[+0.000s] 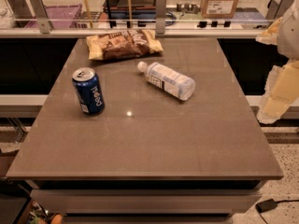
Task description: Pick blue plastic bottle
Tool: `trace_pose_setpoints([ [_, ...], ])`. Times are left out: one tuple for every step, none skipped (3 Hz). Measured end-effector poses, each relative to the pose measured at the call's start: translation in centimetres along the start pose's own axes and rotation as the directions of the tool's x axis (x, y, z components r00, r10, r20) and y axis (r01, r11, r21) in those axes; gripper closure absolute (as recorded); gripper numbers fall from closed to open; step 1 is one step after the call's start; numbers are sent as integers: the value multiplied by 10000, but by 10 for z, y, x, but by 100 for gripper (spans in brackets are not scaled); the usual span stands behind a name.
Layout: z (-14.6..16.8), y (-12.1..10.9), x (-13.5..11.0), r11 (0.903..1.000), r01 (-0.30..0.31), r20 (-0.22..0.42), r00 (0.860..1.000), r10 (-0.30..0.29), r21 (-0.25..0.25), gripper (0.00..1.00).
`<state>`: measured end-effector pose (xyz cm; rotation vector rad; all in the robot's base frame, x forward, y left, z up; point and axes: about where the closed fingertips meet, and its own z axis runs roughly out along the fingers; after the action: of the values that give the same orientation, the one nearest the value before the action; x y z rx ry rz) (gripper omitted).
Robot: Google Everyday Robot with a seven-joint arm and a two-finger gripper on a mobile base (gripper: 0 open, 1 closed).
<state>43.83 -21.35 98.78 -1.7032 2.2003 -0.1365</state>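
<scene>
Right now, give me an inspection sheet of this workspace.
Surface: grey-brown table, one glare spot.
Job's things: blue plastic bottle lying on its side, cap toward the back left.
Clutter: Pepsi can upright at left; chip bag near the back edge.
Grippers: gripper beyond the table's right edge, apart from the bottle.
Cables: black cable on the floor, lower right.
Surroundings: cardboard box and purple crate behind the table.

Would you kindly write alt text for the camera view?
A blue plastic bottle lies on its side on the table, a Pepsi can upright to its left, a snack bag behind. The robot's pincer hovers beyond the right edge.
</scene>
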Motion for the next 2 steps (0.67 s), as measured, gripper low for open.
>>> trace_pose_setpoints([
  [-1,0,0,10000,-6,8,10000,6,27,0],
  [-6,-10,-10,9992,-344,256,9991,339,193,0],
])
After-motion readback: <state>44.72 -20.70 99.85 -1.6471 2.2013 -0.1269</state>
